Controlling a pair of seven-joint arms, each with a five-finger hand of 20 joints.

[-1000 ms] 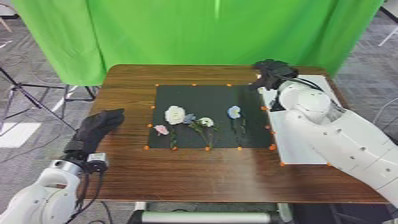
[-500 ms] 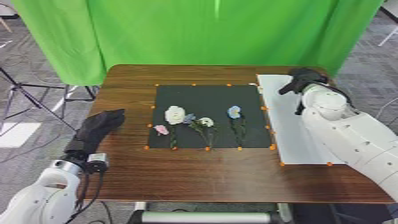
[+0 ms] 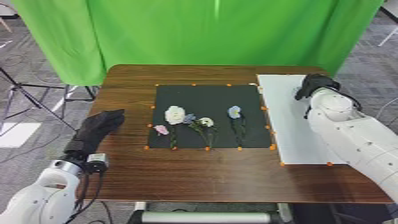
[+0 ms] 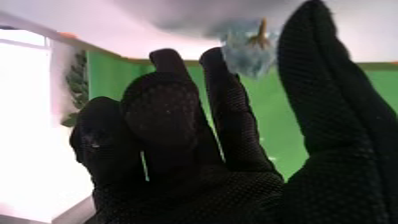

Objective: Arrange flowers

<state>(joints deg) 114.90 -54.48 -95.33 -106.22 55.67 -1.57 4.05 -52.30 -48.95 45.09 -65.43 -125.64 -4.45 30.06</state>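
in the head view, the right hand point(image 3: 318, 84) is at the upper right of the frame, over the white board point(image 3: 306, 135); the left hand point(image 3: 99, 125) lies at the left, fingers straight and close together. near the middle, on the black mat point(image 3: 204, 95), are a big white flower point(image 3: 175, 114), a pink flower point(image 3: 161, 129), a small white flower point(image 3: 206, 121) and a blue flower point(image 3: 234, 112) set apart to the right. stems below the small white flower bunch closely, so pulling one could drag its neighbour.

in the right wrist view, the right hand's fingers are partly curled, with a wide gap to the thumb. a pale blue bloom point(image 4: 245, 57) shows in that gap; i cannot tell whether anything touches it. the likely next step is a pinch. if the thumb closes off-centre, the bloom could roll away; too hard a squeeze might crush the petals, while a shallow one could let it drop.
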